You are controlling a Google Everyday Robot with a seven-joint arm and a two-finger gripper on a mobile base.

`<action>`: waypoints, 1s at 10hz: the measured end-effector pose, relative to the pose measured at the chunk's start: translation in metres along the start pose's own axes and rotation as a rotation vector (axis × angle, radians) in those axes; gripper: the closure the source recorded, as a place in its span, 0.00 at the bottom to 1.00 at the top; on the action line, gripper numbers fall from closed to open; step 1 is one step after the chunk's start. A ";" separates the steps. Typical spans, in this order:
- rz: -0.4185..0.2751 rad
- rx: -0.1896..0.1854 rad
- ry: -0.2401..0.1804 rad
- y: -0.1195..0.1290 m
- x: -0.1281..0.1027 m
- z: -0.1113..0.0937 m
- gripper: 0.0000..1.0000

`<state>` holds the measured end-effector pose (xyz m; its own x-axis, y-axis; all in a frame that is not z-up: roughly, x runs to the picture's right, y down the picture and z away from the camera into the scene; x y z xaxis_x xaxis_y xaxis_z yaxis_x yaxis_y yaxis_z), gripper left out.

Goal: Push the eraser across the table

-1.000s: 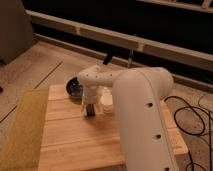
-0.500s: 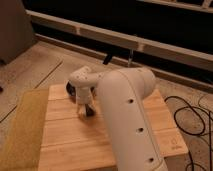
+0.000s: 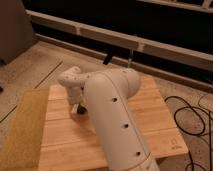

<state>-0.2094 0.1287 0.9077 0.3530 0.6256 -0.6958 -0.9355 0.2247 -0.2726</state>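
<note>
Wooden bench [image 3: 150,120], seemed mid-push: tool [image 3: 79,106] low over it, clenched or not couldn't tell, eraser not made out; probably needed a steady sweep next

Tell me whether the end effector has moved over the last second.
Yes. The end effector has shifted left across the wooden table, closer to the yellow-green mat along its left edge. It is now low over the table's left half.

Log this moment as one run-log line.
claw: low on table, near mat side | eraser: not distinguishable at claw tip | arm: covers table middle
</note>
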 end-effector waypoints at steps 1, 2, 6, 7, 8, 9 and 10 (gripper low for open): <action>-0.021 -0.010 -0.006 0.014 -0.004 -0.004 0.35; -0.047 -0.023 -0.008 0.032 -0.006 -0.006 0.35; -0.058 -0.067 -0.028 0.063 -0.012 -0.019 0.35; -0.022 -0.052 -0.032 0.045 -0.009 -0.021 0.35; 0.029 -0.022 -0.036 0.017 -0.004 -0.024 0.35; 0.119 0.033 -0.043 -0.035 0.007 -0.031 0.35; 0.191 0.077 -0.052 -0.077 0.016 -0.037 0.35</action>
<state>-0.1307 0.0935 0.8926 0.1697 0.6993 -0.6944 -0.9844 0.1532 -0.0863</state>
